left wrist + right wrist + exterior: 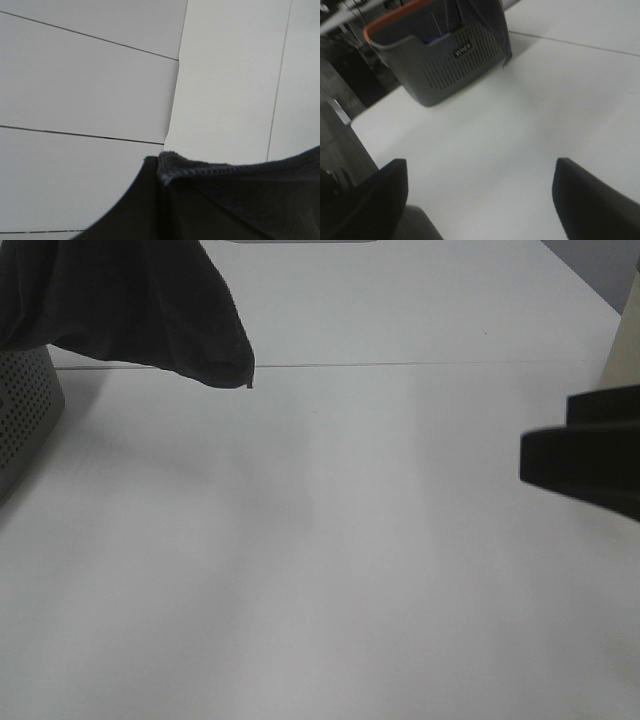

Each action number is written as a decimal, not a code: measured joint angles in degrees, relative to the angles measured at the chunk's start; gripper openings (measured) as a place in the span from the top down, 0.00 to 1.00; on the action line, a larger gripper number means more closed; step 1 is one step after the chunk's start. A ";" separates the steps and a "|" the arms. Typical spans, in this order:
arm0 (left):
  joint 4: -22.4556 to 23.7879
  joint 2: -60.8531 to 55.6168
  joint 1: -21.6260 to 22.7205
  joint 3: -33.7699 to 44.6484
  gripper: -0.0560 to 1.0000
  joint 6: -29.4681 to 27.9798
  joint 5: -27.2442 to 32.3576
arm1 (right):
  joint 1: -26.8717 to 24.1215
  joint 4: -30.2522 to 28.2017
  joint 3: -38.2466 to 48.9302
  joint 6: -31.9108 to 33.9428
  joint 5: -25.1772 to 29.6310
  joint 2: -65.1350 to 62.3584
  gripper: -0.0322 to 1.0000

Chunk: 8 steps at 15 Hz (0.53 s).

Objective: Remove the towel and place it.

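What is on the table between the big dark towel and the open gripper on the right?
Nothing. In the exterior high view, only bare white table lies between the towel and the right gripper.

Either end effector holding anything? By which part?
Left end effector, hidden under the cloth, holds the towel by its hemmed edge, near a corner. Right end effector is open, empty.

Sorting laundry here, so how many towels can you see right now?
1: the dark towel hangs over the grey basket on the left; others may be hidden inside the basket.
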 joint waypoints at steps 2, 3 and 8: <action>0.00 0.00 -1.60 0.00 0.95 0.00 0.00 | 0.00 11.00 0.00 -9.11 0.23 7.91 0.23; 0.00 0.00 -2.23 0.00 0.95 -0.06 0.00 | 0.00 14.09 0.00 -14.84 1.66 12.49 0.23; -0.40 0.00 -3.09 0.00 0.95 -0.17 0.00 | 9.17 24.29 -2.29 -32.43 3.78 31.57 0.23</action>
